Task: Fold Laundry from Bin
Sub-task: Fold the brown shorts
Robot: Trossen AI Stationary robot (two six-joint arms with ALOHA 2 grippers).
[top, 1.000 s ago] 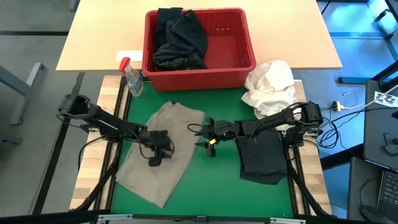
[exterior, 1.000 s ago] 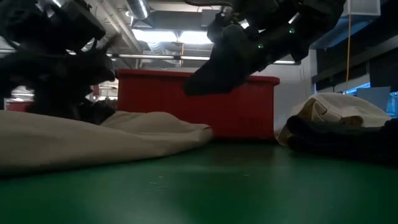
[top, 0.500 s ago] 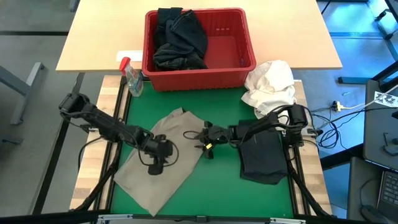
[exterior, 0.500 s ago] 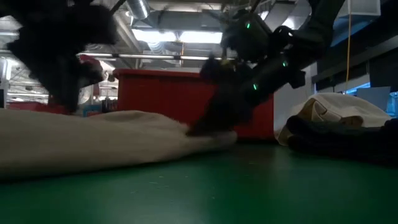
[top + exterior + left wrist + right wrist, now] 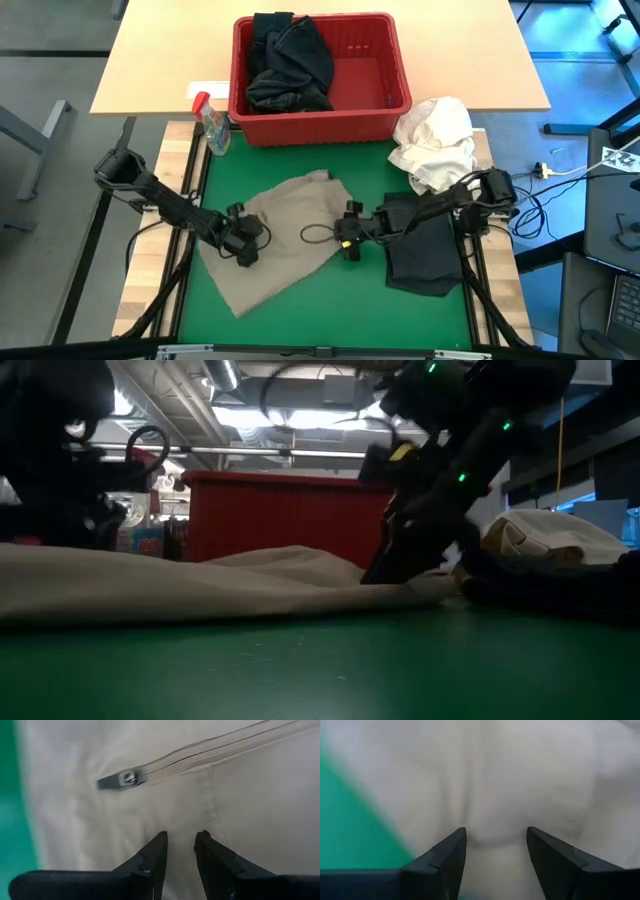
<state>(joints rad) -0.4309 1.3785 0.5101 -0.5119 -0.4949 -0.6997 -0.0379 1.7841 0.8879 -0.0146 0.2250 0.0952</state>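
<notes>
Zipper pull [image 5: 121,779] on khaki garment [image 5: 240,795], left wrist view only.

A small clear spray bottle [image 5: 213,125] with a red top lies near the edge of the green mat [image 5: 330,300]; a white cloth bundle [image 5: 436,141] sits crumpled at the mat's far right corner; behind stands a light wooden table [image 5: 160,60]

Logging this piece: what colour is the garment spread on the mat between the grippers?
Khaki-beige, a plain khaki garment with no pattern; the high view shows it best.
</notes>
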